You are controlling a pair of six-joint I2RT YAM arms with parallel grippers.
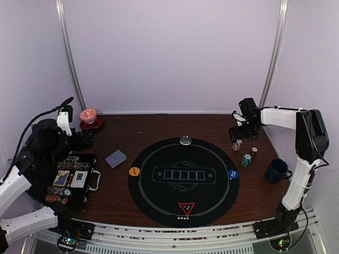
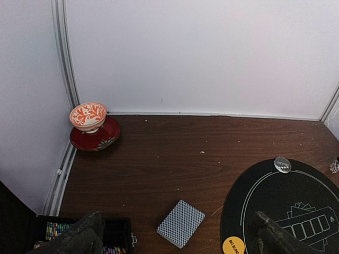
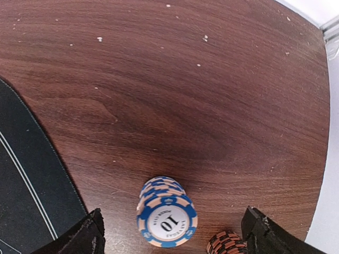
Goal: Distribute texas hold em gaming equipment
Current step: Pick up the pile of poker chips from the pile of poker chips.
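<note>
right gripper: jaws spread wide, one finger on each side of the blue chip stack, with a gap on both sides. nothing gripped.
blue chip stack: upright on the bare table, just off the right edge of the mat. it is squared into one column, so the fingers could take it by its sides.
orange chip stack: just beside the blue one, toward the right-hand finger. judged risk: a closing finger clips it.
far-right group: the top view shows a few small stacks together under and near the right gripper. reads as one seat's share laid off the mat.
left gripper: jaws fully apart and empty, held up by the far side of the chip case, facing across the table.
card deck: face down, flat and neat on the wood between case and mat, within the left arm's side.
orange button, blue button, red triangle marker: on the mat's rim at left, right and near edge, so they look set at seat positions.
chip case: open, with rows of chips left inside. judged: distribution only partway.
mug, cup and saucer: off the mat at the table edges, not part of the job.
next move: cannot tell whether the right jaws are about to close or back off.
</note>
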